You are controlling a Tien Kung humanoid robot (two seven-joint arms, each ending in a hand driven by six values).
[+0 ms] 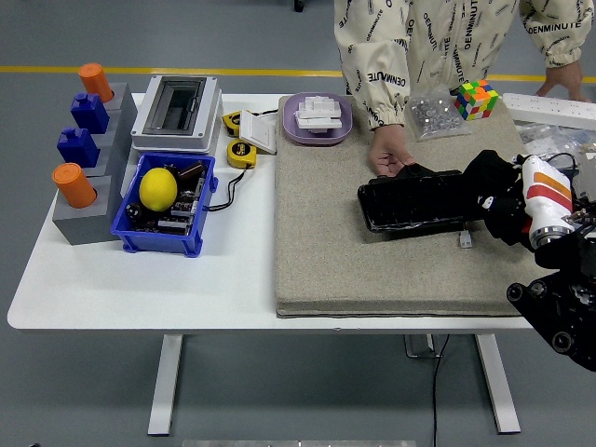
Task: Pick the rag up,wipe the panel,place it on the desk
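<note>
A glossy black panel (pixel 414 203) lies on the grey felt mat (pixel 345 261), right of centre. My right hand (pixel 503 209) comes in from the right edge and rests on the panel's right end, its fingers curled into a dark rag (pixel 492 179) bunched over them. The white and orange wrist shows just behind. A person at the far side steadies the panel's top left corner with one hand (pixel 388 158). The left arm is out of the picture.
A purple bowl (pixel 318 119), a bag of small parts (pixel 433 114) and a colour cube (pixel 476 99) sit at the mat's far edge. Left of the mat stand a blue bin (pixel 130 233) with a lemon (pixel 157 188), a grey box (pixel 177 112) and a tape measure (pixel 241 153).
</note>
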